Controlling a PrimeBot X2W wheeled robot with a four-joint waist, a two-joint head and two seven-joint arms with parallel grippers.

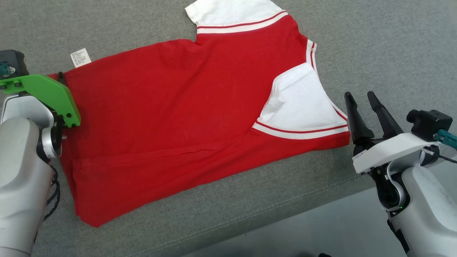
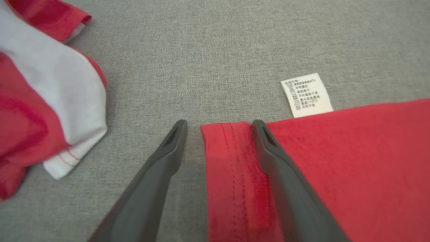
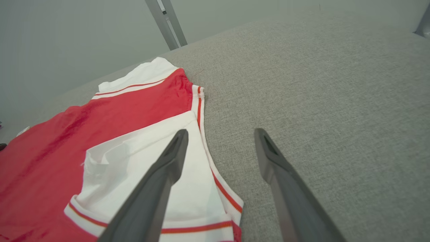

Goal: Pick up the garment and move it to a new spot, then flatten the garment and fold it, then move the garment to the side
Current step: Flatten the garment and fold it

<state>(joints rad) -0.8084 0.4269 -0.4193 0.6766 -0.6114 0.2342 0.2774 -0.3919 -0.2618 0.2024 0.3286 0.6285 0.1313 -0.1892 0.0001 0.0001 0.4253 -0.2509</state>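
The garment (image 1: 171, 107) is a red shirt with white sleeves and red-white trim, spread mostly flat on the grey cushion (image 1: 375, 39). One white sleeve (image 1: 300, 103) is folded in over the body. A white care label (image 2: 306, 95) sticks out at the hem edge. My left gripper (image 2: 219, 126) is open at the hem corner, with one finger lying over the red cloth and the other on bare cushion. My right gripper (image 1: 360, 94) is open just right of the sleeve, holding nothing. In the right wrist view its fingers (image 3: 168, 171) straddle the sleeve's edge.
Another bunch of red and white cloth (image 2: 50, 101) lies crumpled to the left in the left wrist view. The cushion's front edge with its seam (image 1: 250, 214) runs diagonally, with pale floor (image 1: 321, 232) beyond. A metal frame post (image 3: 166, 23) stands behind the cushion.
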